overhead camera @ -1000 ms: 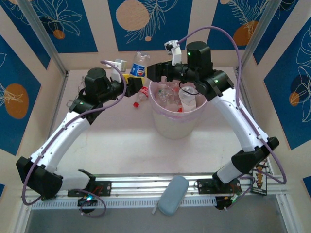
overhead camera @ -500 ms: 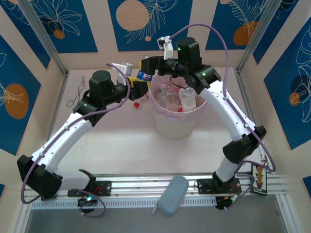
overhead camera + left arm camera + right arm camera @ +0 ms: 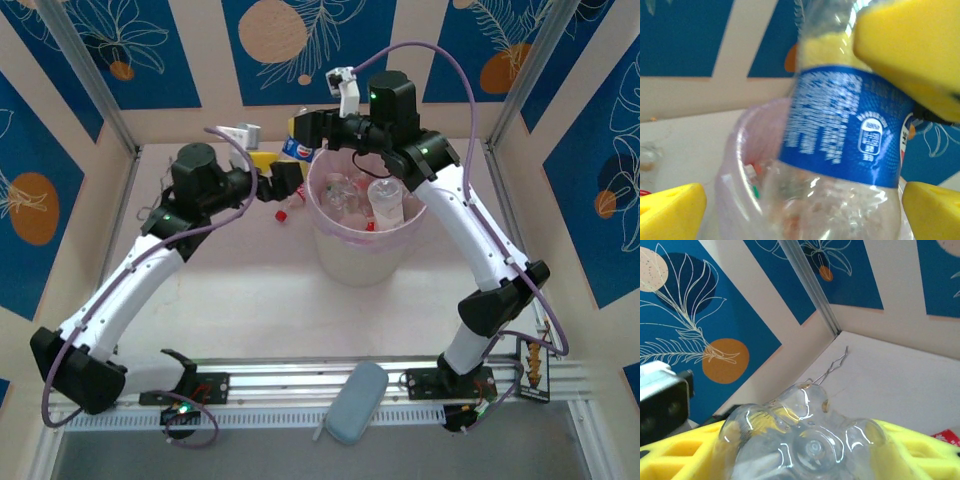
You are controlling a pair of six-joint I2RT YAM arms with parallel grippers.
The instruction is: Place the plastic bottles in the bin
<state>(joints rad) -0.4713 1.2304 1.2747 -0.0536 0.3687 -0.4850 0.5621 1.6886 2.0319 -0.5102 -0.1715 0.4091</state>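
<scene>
- While my right claw clamped the blue-labelled bottle, it looked light and crushable — label band seemed the firmest hold.
- My left claw gaped open, empty.

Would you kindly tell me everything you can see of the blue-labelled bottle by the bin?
The blue-labelled bottle is clear, glossy plastic with a lumpy, petal-shaped base and a blue wrap label covered in small white print. It sits by the far-left rim of the bin, roughly upright in the left wrist view. The right gripper has its yellow jaws closed on the bottle, while the left gripper has its jaws wide open on either side of it.
</scene>
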